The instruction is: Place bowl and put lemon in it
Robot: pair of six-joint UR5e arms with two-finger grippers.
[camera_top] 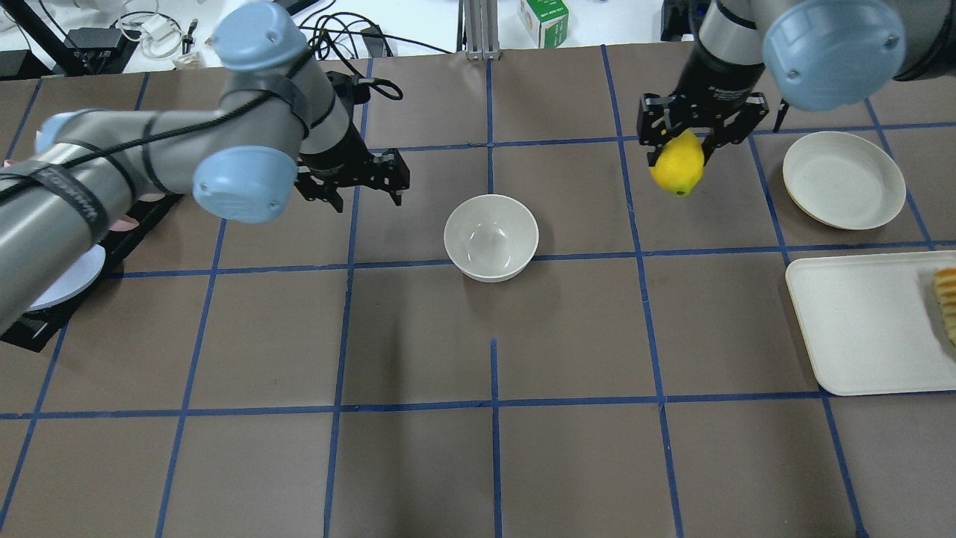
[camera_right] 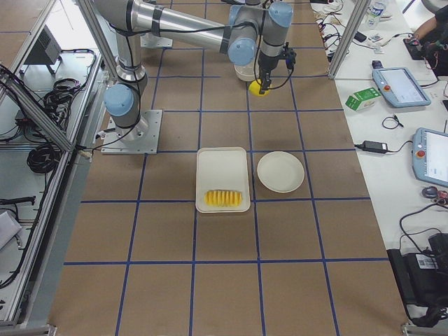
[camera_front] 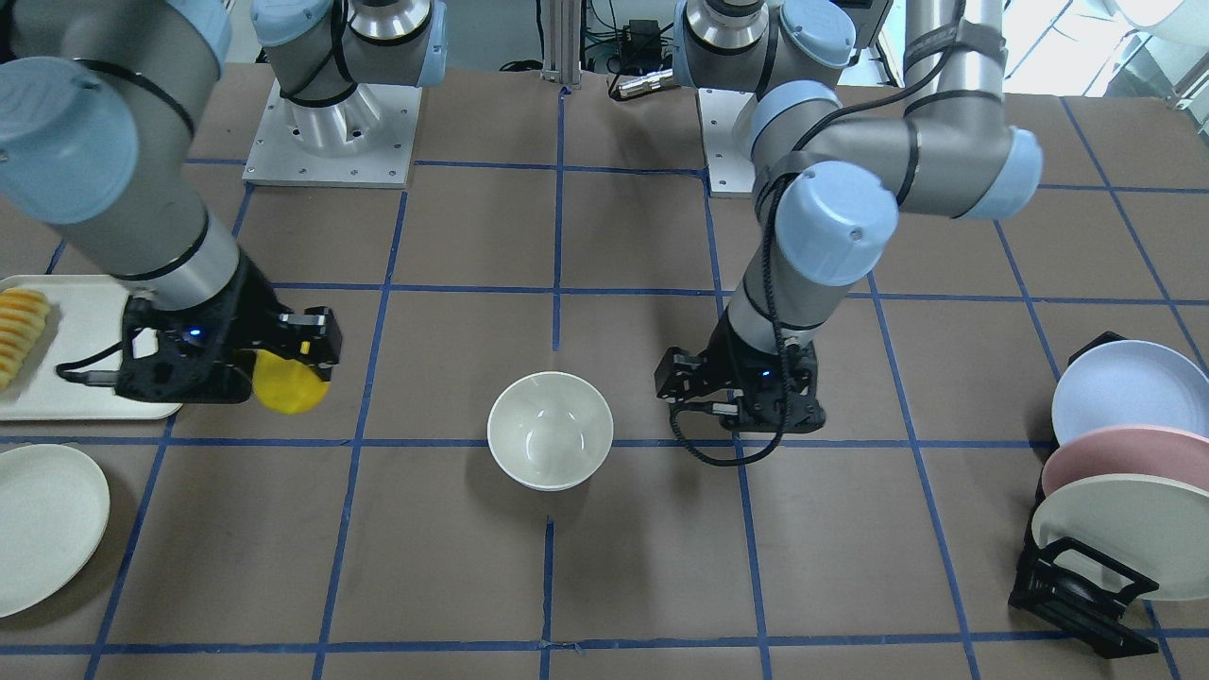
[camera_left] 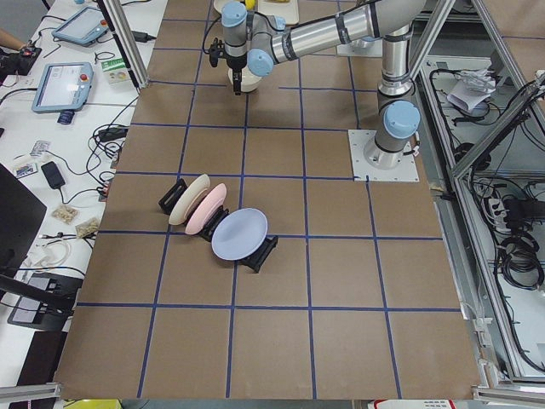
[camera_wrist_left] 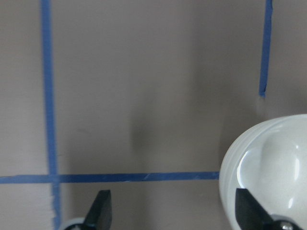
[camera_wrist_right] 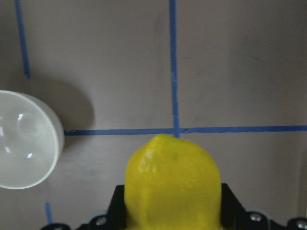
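The off-white bowl (camera_top: 491, 237) stands upright and empty at the table's middle; it also shows in the front view (camera_front: 550, 430), the left wrist view (camera_wrist_left: 268, 172) and the right wrist view (camera_wrist_right: 24, 139). My right gripper (camera_top: 683, 149) is shut on the yellow lemon (camera_top: 678, 166) and holds it above the table, to the bowl's right. The lemon also shows in the front view (camera_front: 288, 385) and fills the lower middle of the right wrist view (camera_wrist_right: 172, 184). My left gripper (camera_top: 366, 190) is open and empty, just left of the bowl; its fingertips (camera_wrist_left: 101, 211) show in the left wrist view.
A flat cream plate (camera_top: 842, 179) and a cream tray (camera_top: 866, 321) with one ridged yellow bread-like piece lie at the right. A black rack (camera_front: 1077, 590) with three plates (camera_front: 1129, 491) stands at the left end. Blue tape lines grid the brown table.
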